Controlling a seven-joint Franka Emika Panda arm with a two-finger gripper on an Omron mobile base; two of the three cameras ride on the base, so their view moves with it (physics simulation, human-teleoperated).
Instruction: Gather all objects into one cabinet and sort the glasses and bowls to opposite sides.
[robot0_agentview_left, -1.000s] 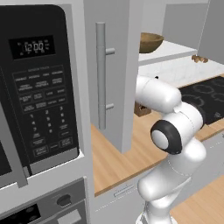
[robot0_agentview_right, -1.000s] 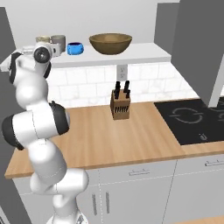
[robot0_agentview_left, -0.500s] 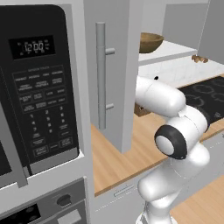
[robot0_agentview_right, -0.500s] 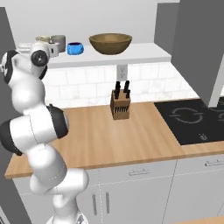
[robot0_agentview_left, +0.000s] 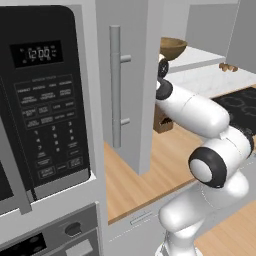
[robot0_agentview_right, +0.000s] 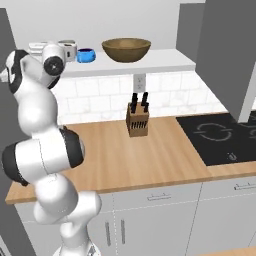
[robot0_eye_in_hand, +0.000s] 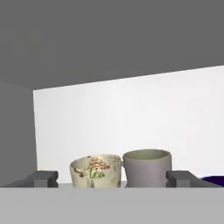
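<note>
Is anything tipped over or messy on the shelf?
Nothing stands out. The cream mug and grey mug stand upright, close together on the white shelf; the blue bowl and wooden bowl sit level.

I am working in a home kitchen. A black microwave (robot0_agentview_left: 42, 105) with a keypad and clock display sits built in at my left, beside a grey wall cabinet door (robot0_agentview_left: 125, 75) with a long bar handle (robot0_agentview_left: 115, 85). A wooden counter (robot0_agentview_right: 150, 155) runs over white drawers (robot0_agentview_right: 160, 197), with a black cooktop (robot0_agentview_right: 220, 137) set into it, a knife block (robot0_agentview_right: 137, 119) standing against white tiled wall (robot0_agentview_right: 165, 95), and a white shelf (robot0_agentview_right: 150, 62) carrying a wooden bowl (robot0_agentview_right: 126, 49), a blue bowl (robot0_agentview_right: 86, 55) and mugs (robot0_eye_in_hand: 146, 168).
</note>
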